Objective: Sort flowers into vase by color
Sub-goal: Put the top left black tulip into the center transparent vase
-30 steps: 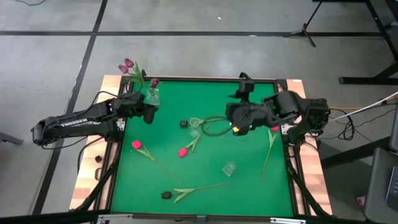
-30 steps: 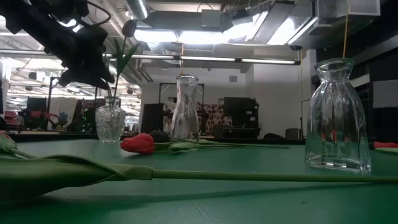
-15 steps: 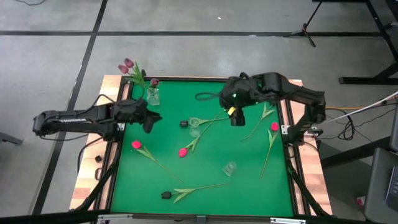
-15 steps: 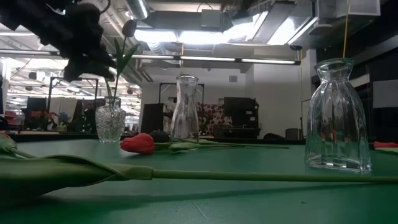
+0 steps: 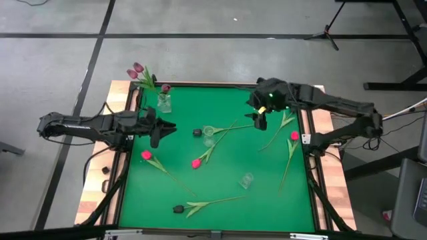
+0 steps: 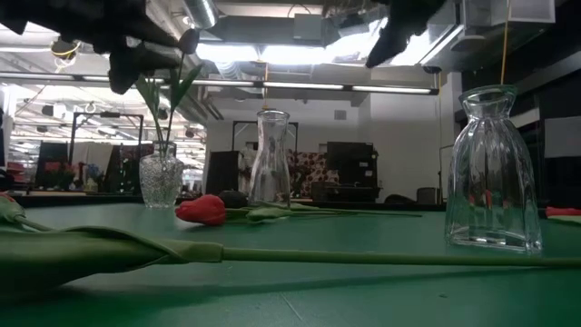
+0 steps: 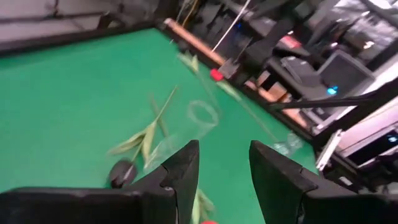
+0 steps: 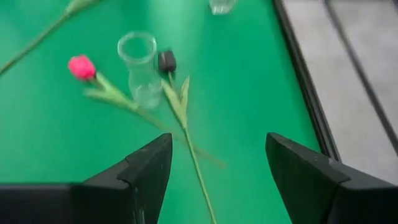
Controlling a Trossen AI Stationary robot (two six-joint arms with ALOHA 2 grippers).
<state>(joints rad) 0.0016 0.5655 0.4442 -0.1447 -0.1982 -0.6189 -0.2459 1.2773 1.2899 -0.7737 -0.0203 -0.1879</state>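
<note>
My left fingers (image 5: 157, 131) hang spread and empty near the table's (image 5: 267, 200) left edge; my right fingers (image 5: 259, 119) hang spread and empty near its far edge. The flowers (image 5: 200, 159) lie scattered across the table, while a few stand in a vase (image 5: 163, 102) at the far left corner.

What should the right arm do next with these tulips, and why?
Probably lower the right gripper onto the green stem just beside it. Its fingers are open and empty, hovering above the mat, and that stem leads to a dark tulip lying next to the clear vase, not yet in any vase. The left gripper is also open and empty.
</note>
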